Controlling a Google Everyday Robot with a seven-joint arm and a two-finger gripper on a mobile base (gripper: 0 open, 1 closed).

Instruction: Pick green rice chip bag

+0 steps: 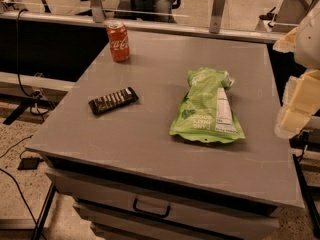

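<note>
The green rice chip bag (208,106) lies flat on the grey table (150,139), right of centre, its white label panel on the right side and its crimped top end pointing to the far edge. My gripper (296,115) shows as pale cream parts at the right edge of the view, beside the table's right edge. It is to the right of the bag and apart from it, holding nothing that I can see.
A small dark bar wrapper (113,100) lies on the table's left part. An orange soda can (118,41) stands upright near the far left corner. A rail with metal posts (217,4) runs behind the table. A drawer handle (151,210) sits below the front edge.
</note>
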